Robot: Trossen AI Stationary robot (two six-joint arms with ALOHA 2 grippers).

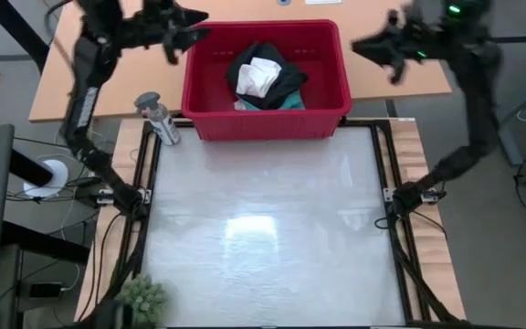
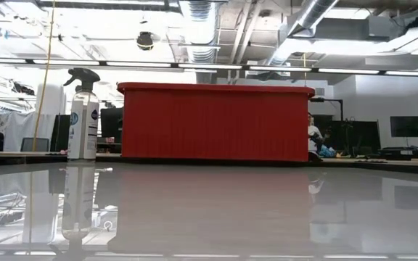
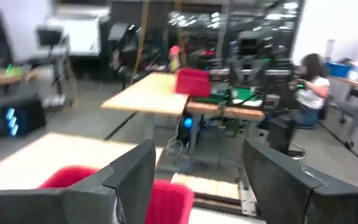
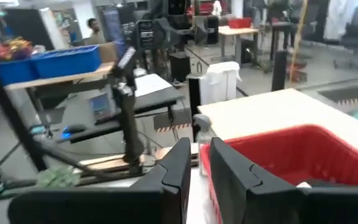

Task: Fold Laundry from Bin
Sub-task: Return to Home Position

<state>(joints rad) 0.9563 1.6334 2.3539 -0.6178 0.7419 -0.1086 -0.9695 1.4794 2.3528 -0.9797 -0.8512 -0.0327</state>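
We look down on a pale, glossy table [image 1: 272, 247] in an open workshop with exposed ducts and desks behind. The red bin [image 1: 268, 121] stands at the table's far edge, about central. It holds the laundry in a loose heap: black clothing [image 1: 289, 84] wraps around a white piece [image 1: 258, 76], and a strip of turquoise fabric [image 1: 277, 104] shows at the near side. We cannot tell how many garments lie under them.

From table height the bin [image 2: 216, 123] shows only its solid-looking near wall, so its contents are hidden there. A spray bottle [image 2: 83, 116] stands upright just beside the bin, to the left. A small green plant [image 1: 142, 300] sits at the near left corner, partly cut off.

The left gripper [image 1: 183, 41] hangs raised near the bin's far left corner. Its fingers [image 3: 135, 180] are spread wide and hold nothing. The right gripper [image 1: 377, 53] hangs raised off the bin's right side, apart from it. Its fingers [image 4: 174, 168] stand with only a narrow gap and grip nothing.

A seated person [image 3: 309, 81] appears blurred in the room beyond.
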